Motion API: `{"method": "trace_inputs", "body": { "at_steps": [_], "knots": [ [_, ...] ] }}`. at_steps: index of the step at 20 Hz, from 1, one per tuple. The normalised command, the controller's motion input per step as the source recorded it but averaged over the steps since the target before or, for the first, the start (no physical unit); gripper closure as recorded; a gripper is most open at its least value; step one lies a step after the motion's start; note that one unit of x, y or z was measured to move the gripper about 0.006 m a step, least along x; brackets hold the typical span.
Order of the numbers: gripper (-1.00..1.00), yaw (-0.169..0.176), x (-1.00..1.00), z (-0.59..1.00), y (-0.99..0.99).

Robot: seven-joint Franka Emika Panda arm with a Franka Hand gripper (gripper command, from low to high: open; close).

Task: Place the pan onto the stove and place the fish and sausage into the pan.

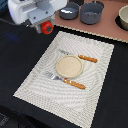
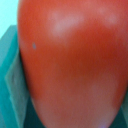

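Observation:
My gripper is shut on the sausage, a bright red roundish lump, and holds it in the air over the dark table, to the exterior view's left of the stove. The sausage fills the wrist view. The pan, a small round dark-grey saucepan, stands on the left end of the pinkish-brown stove at the back. The sausage is apart from the pan, lower and to its left in the exterior view. The fish is not visible in either view.
A larger grey pot stands on the stove right of the pan, and a pale bowl at the stove's right end. A striped placemat in the middle carries a tan plate, an orange-handled knife and fork.

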Motion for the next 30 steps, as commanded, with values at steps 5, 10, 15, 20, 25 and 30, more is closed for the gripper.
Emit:
{"method": "trace_inputs", "body": {
  "at_steps": [5,10,15,20,25,30],
  "knots": [
    [1.00,0.000,0.00,0.00,1.00],
    [1.00,0.000,0.00,0.00,1.00],
    [1.00,0.000,0.00,0.00,1.00],
    [1.00,0.000,0.00,0.00,1.00],
    [1.00,0.000,0.02,-0.06,0.85],
    [1.00,0.001,0.04,-0.22,0.60]
  ]
}}
